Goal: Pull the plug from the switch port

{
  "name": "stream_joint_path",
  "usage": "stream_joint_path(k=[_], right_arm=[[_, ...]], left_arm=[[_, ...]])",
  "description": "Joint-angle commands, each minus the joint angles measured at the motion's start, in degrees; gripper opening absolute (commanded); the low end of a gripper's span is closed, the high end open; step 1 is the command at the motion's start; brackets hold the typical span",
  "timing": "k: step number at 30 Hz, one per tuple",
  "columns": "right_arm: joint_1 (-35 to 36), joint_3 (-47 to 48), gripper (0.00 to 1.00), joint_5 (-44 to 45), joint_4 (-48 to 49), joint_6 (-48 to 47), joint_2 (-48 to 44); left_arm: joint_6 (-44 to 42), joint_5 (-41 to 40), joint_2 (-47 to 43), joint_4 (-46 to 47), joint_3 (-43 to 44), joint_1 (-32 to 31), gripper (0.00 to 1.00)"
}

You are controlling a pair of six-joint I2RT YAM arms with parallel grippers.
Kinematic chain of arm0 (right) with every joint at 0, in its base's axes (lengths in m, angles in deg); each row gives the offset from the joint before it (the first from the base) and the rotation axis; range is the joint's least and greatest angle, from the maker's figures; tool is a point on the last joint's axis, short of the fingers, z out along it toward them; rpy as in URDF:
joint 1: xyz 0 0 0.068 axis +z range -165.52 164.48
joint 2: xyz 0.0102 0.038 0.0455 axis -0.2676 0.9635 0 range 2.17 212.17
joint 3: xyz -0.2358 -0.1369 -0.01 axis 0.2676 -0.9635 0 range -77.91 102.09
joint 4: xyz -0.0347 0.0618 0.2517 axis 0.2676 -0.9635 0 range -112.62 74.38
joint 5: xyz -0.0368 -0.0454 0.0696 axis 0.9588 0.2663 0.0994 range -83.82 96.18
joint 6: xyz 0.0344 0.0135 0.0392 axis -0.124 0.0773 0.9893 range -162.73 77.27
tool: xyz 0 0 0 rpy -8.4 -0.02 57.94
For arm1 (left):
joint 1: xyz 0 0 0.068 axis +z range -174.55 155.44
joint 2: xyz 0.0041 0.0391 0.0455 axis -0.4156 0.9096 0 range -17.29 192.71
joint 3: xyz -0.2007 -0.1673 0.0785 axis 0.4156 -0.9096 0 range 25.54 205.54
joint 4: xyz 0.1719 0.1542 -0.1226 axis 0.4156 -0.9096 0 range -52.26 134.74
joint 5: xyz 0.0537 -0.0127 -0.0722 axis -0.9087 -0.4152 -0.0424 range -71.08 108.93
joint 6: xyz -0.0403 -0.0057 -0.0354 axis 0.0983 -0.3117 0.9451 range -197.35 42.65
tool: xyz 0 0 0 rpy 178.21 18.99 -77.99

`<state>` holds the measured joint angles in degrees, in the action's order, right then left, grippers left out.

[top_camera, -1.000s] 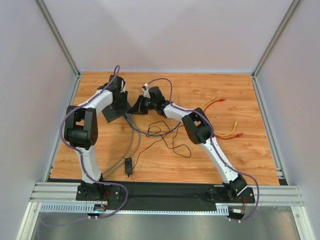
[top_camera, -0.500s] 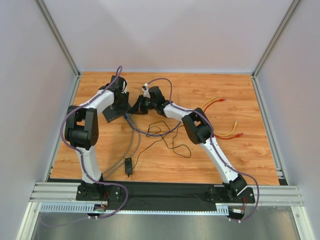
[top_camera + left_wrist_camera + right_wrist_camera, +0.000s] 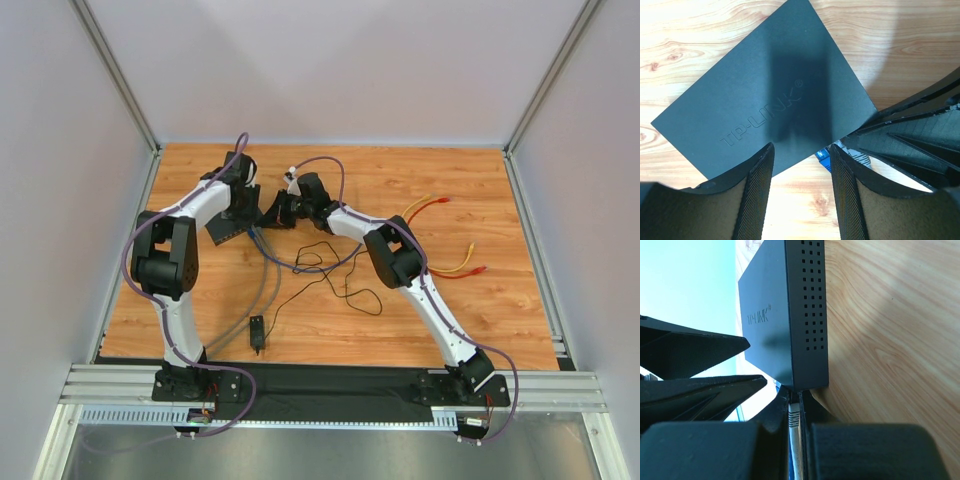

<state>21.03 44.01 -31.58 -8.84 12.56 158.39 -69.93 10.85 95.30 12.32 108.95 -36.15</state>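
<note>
Right at the port edge of the switch (image 3: 807, 315) sits the plug (image 3: 793, 415). It is pinched between the fingers of the right gripper (image 3: 794, 402), which are pressed together on its pale grey boot. Its grey cable (image 3: 796, 455) runs back through the narrow slot between them. The fingers hide how deep the plug sits in its port.

The switch lies flat on the wooden table (image 3: 400, 310), in the far left part. It is a flat black box with TP-LINK stamped in the lid and rows of small square vent holes along its short side. The left gripper (image 3: 801, 150) hangs directly above it with its fingers spread. The near edge of the lid shows in the gap between them, and nothing is pinched.

Just beside the grey plug, a blue plug (image 3: 824, 160) juts from the same edge.

By count there are one switch, two plugs at its ports and two grippers. Further out, two grey leads (image 3: 264, 283) trail from the switch toward the near edge. One small black adapter block (image 3: 259, 333) lies near there on a thin black wire (image 3: 352, 291) that loops across the middle. Well apart, on the right, lie what look like two coloured patch leads (image 3: 455, 265), one yellow and one red, though they are small in the top view.
</note>
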Motion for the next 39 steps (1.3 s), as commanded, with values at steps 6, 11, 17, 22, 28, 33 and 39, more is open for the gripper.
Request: stream_joint_path(k=[6, 11, 17, 22, 28, 33, 39], right_arm=[[-0.4, 1.0, 0.0, 0.9, -1.0, 0.7, 1.8], [-0.3, 0.9, 0.0, 0.8, -0.4, 1.1, 1.5], [-0.3, 0.2, 0.0, 0.9, -0.4, 1.1, 1.1], [-0.3, -0.8, 0.0, 0.8, 0.2, 1.3, 0.8], [-0.1, -6.1, 0.0, 0.3, 3.3, 3.1, -1.9], [0.4, -8.6, 0.0, 0.6, 2.8, 1.9, -4.1], [0.4, -11.7, 0.0, 0.8, 3.0, 0.3, -6.3]], left_arm=[[-0.4, -1.1, -1.4, -1.1, 0.1, -0.6, 0.6], [0.8, -5.8, 0.8, 0.1, -1.1, -0.9, 0.6], [1.0, -5.3, 1.0, 0.2, -1.0, -1.0, 0.59], [1.9, -7.2, 2.4, -1.0, 0.8, -1.0, 0.59], [3.3, -7.8, 4.9, -3.3, 3.4, -1.0, 0.58], [4.1, -7.7, 6.2, -4.6, 5.4, -1.0, 0.58], [3.7, -7.0, 6.1, -4.0, 5.4, -0.9, 0.58]])
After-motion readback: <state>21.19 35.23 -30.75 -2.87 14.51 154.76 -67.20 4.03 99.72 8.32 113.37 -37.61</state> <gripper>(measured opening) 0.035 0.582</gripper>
